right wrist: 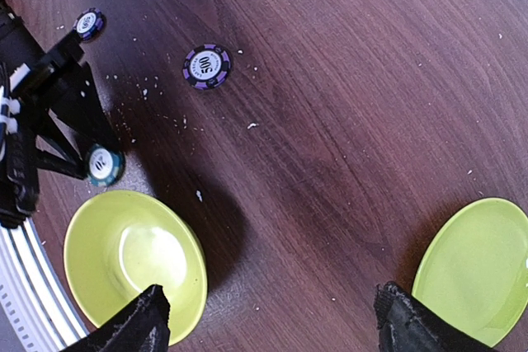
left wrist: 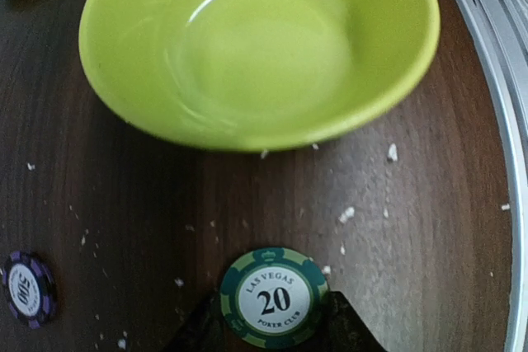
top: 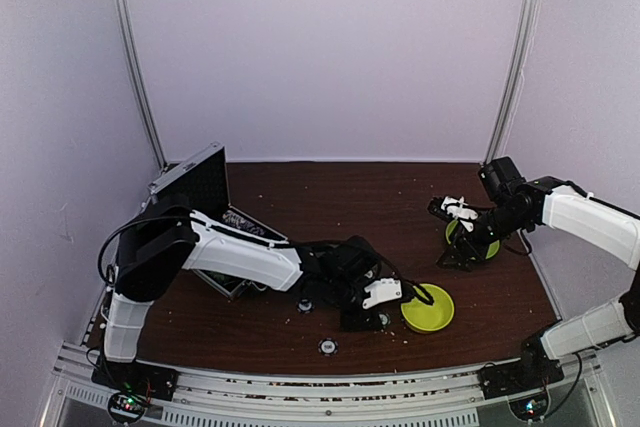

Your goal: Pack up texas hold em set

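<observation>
The left fingers (left wrist: 198,337) stand close together on either side of a green chip (left wrist: 274,298) marked 20. One tip is against each edge of its rim, and the chip lies face-up on the desk (top: 330,197), just in front of the lime-green bowl (left wrist: 256,47). The right fingers (right wrist: 136,323) are spread wide, with nothing between them and touching nothing. They hang above bare wood, with the bowl below one tip and the lime-green plate (right wrist: 478,269) below the other. Four chips can be counted. The first is the green one in the left fingers' grip. The second is a purple chip (right wrist: 206,66) marked 500, lying flat and alone near the green one, on its far side from the rail. The third chip (right wrist: 89,24) has a dark blue-purple rim and lies flat further toward the near edge, apart from the others; its number is too small to read. The fourth lies nearer the case. There is one bowl and one plate, both with nothing in them, and they sit well apart from each other on the right half of the desk. There is one silver case (top: 200,182). It stands open at the left rear with its black-lined lid upright, apart from all four chips. Its contents cannot be made out from the top view. White crumbs are scattered over the wood around the bowl and chips.
</observation>
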